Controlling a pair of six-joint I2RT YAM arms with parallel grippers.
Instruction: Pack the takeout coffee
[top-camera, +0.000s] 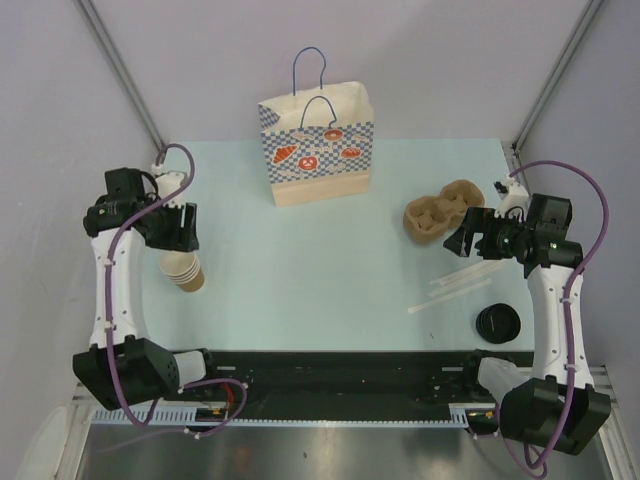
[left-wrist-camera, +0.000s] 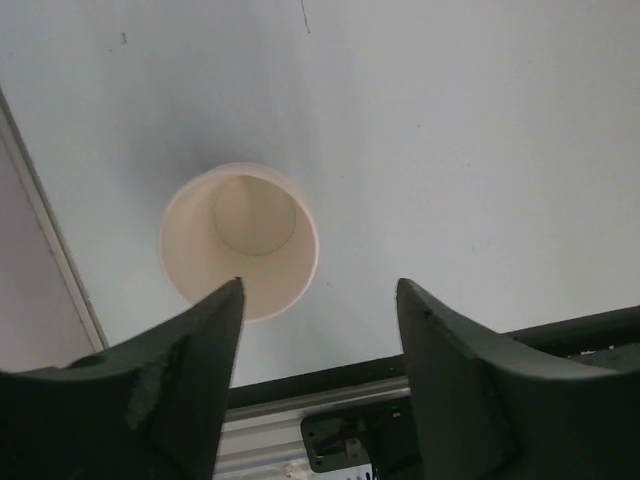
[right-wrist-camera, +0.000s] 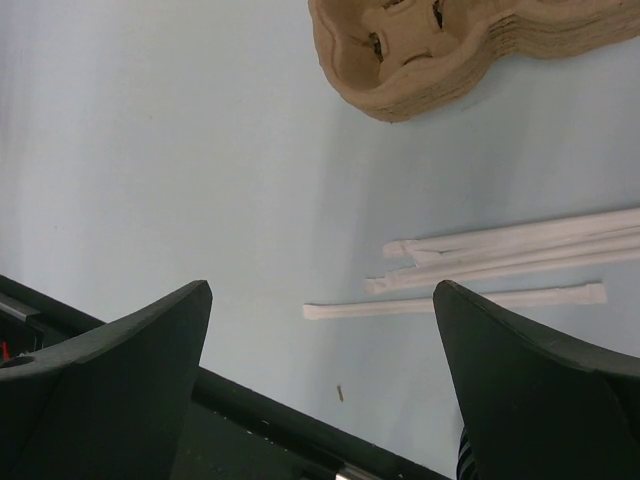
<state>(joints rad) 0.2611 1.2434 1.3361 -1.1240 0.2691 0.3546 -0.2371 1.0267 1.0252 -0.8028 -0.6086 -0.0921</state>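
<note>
Kraft-brown cups, a lidless stack of cups (top-camera: 185, 270), stand on the pale table (top-camera: 330, 270) to the near left of the paper bag (top-camera: 317, 150), and the left gripper (top-camera: 180, 228) hangs right above them, jaws apart with nothing between them. Its wrist camera looks straight down into the top cup's pale, empty inside, with the left finger's tip just over the rim. The bag itself stands upright at the far middle, handles up, blue check band and red prints facing us. Over on the bag's right lies a moulded pulp cup carrier (top-camera: 440, 212), and nearer than that, a few paper-wrapped straws (top-camera: 460, 285) are scattered side by side. The right gripper (top-camera: 462, 238) hovers between carrier and straws, fingers spread wide, holding nothing. Further to the near right of the bag sits a stack of black lids (top-camera: 498, 322), flat on the table. As for the takeout coffee, a lidded cup, I cannot tell where it is from these views.
</note>
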